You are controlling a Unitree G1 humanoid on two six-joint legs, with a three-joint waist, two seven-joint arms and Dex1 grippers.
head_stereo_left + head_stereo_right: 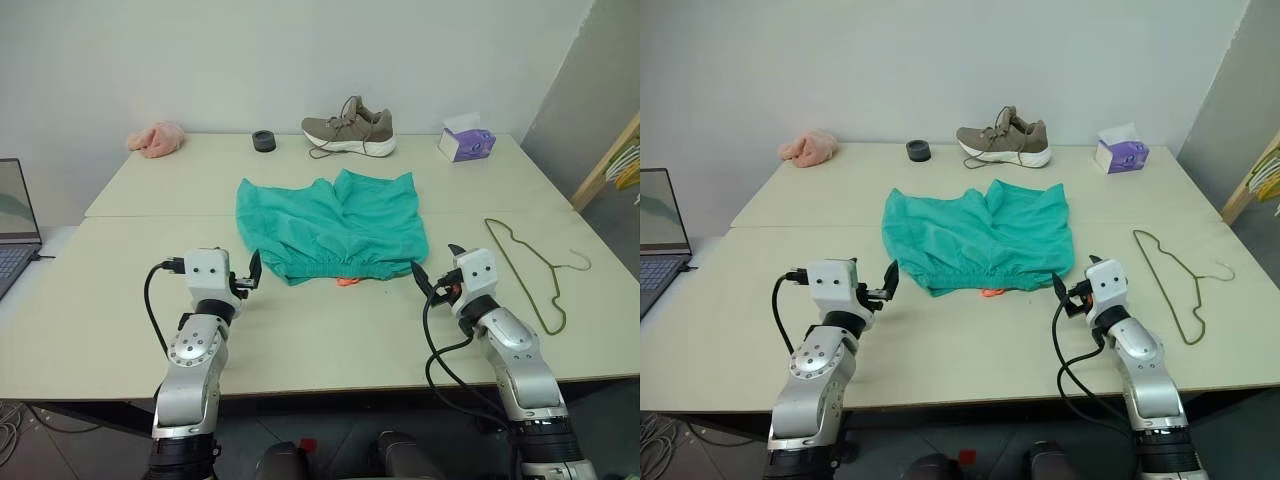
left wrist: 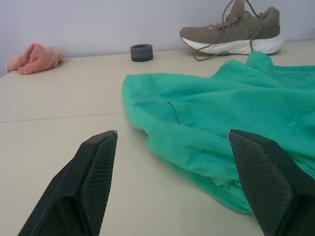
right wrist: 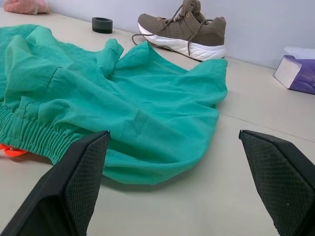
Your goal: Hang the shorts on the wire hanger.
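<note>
Teal shorts (image 1: 330, 226): lay flat on the desk (image 1: 120, 300).
Left pincer (image 1: 247, 272), right pincer (image 1: 437, 270): both wide apart, empty.
Good way: pinch the waistband corners evenly, then lift toward the wire hanger (image 1: 527, 262).

The shorts (image 1: 330, 226) lie flat at the middle of the worktop (image 1: 120, 310), waistband toward the near edge. Behind the shorts, by the wall, stands the shoe (image 1: 350, 128); a small ring (image 1: 263, 140) sits left of the shoe, a crumpled cloth (image 1: 157, 138) further left, and a tissue box (image 1: 466, 142) right of it. The wire hanger (image 1: 530, 266) lies right of the shorts, well apart. A laptop (image 1: 15, 222) stands far left of the shorts. The left hand (image 1: 247, 280) hovers near the shorts' near left corner, the right hand (image 1: 436, 270) near their near right corner.
</note>
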